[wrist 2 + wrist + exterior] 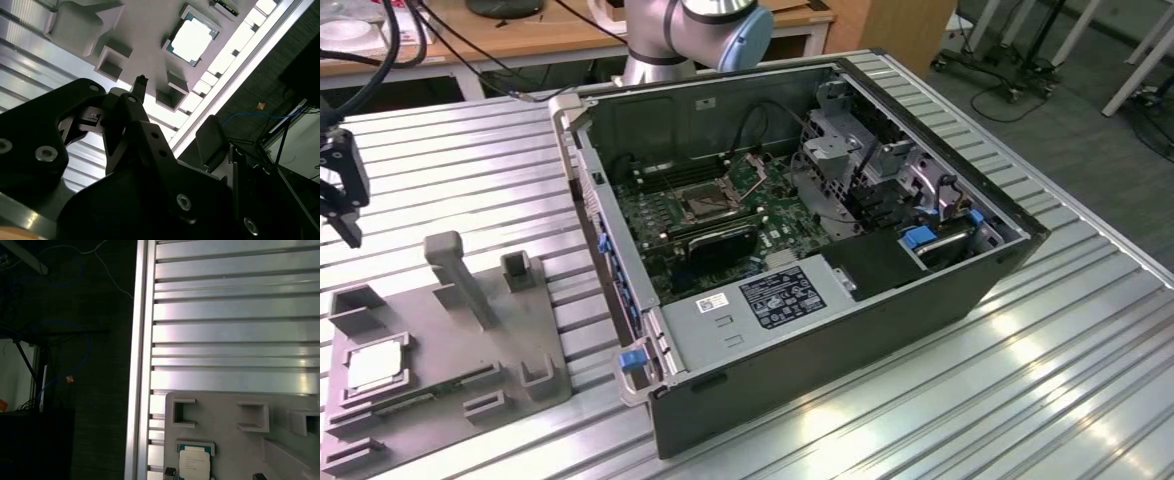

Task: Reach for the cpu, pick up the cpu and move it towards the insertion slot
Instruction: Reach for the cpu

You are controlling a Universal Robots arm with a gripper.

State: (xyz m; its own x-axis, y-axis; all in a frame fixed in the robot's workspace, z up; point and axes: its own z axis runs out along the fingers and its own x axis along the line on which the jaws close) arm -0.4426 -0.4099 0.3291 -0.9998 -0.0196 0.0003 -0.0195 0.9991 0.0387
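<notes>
Nearest us, the gripper (178,107) hangs released, jaws apart and empty. Below and slightly ahead of it the cpu (192,37) lies flat in a tray (140,35) recess; well off to its side, the slot (700,203) sits inside the case (854,330). We judge an off-centre descent could strike the recess wall or tip the cpu. We count one of each.

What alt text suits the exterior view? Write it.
The gripper hangs by a grey tray holding the cpu, at the exterior view's left. Beside it lies an open computer case, the insertion slot on its motherboard.
</notes>
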